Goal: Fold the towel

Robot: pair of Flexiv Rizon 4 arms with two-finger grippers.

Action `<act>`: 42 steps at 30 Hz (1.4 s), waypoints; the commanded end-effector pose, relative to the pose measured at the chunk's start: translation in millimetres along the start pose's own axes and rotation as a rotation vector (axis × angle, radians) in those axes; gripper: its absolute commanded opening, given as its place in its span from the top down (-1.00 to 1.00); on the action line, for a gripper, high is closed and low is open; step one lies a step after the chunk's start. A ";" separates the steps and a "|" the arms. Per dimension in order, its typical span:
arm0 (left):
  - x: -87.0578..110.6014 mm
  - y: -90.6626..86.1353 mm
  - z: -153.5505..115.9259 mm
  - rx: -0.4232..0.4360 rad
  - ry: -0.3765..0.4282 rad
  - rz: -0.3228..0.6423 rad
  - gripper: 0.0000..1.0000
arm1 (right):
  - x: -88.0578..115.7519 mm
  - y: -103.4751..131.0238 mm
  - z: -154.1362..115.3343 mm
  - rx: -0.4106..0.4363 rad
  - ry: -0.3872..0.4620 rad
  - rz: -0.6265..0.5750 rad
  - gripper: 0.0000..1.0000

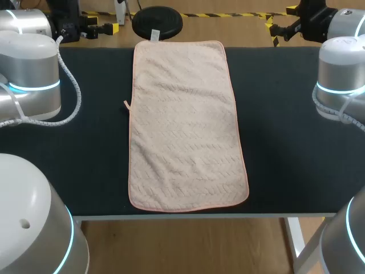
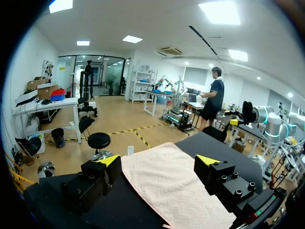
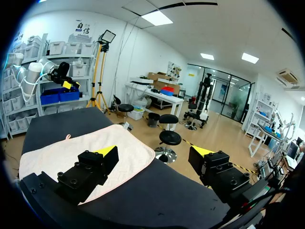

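A pale pink towel (image 1: 185,125) lies flat and unfolded along the middle of the dark table (image 1: 291,148), running from the far edge to the near edge. A white tag (image 1: 154,35) sticks out at its far end and a small loop (image 1: 126,105) at its left side. My left gripper (image 1: 98,27) hangs open beyond the table's far left corner, off the towel. My right gripper (image 1: 283,25) hangs open past the far right corner. In the left wrist view the towel (image 2: 176,186) lies ahead of the open left gripper (image 2: 158,161). The right gripper (image 3: 155,152) has the towel (image 3: 71,148) ahead and to one side.
Bare dark tabletop (image 1: 91,154) flanks the towel on both sides. My arms' silver links (image 1: 28,74) (image 1: 342,74) stand over the table's left and right ends.
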State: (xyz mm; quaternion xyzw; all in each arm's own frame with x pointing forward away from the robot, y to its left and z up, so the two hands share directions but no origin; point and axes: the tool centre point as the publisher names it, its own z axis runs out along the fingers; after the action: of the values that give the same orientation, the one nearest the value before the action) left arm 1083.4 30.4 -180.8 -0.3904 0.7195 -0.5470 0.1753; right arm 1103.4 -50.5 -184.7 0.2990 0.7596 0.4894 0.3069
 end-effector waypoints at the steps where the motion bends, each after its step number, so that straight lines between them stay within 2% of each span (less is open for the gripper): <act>1: 0.5 1.0 0.2 0.003 -0.003 0.001 -1.00 | -0.5 0.0 0.1 0.001 0.001 0.000 -1.00; 17: 0.5 1.0 0.2 0.003 -0.003 0.001 -1.00 | -0.5 0.0 0.1 0.001 0.001 0.000 -1.00; 20: 6.0 2.7 6.7 -0.149 0.030 0.204 -1.00 | 2.0 -1.8 8.0 0.072 0.092 -0.167 -1.00; 21: 9.1 3.6 8.3 -0.203 0.058 0.277 -1.00 | 4.7 -1.5 9.3 0.109 0.156 -0.250 -1.00; 23: 14.1 5.9 9.1 -0.301 0.086 0.405 -1.00 | 8.7 -1.2 9.8 0.149 0.210 -0.339 -1.00; 24: 17.7 8.4 8.9 -0.360 0.114 0.477 -1.00 | 12.9 -1.3 9.4 0.177 0.273 -0.407 -1.00; 27: 24.5 16.4 7.9 -0.489 0.166 0.600 -1.00 | 21.4 -2.0 7.5 0.212 0.362 -0.495 -1.00; 30: 31.0 26.5 5.5 -0.584 0.175 0.707 -1.00 | 34.4 -5.3 5.2 0.250 0.454 -0.581 -1.00; 32: 33.4 28.1 2.7 -0.550 0.186 0.635 -1.00 | 38.5 -6.3 4.6 0.263 0.470 -0.605 -1.00; 42: 33.4 28.1 2.7 -0.550 0.186 0.635 -1.00 | 38.5 -6.3 4.6 0.263 0.470 -0.605 -1.00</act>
State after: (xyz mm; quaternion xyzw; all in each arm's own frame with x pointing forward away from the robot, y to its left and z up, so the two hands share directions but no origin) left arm 1047.0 4.4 -207.6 -0.1418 0.8916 -0.3789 0.2033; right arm 1077.0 -19.3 -204.0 0.0060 0.8889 0.3504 0.2952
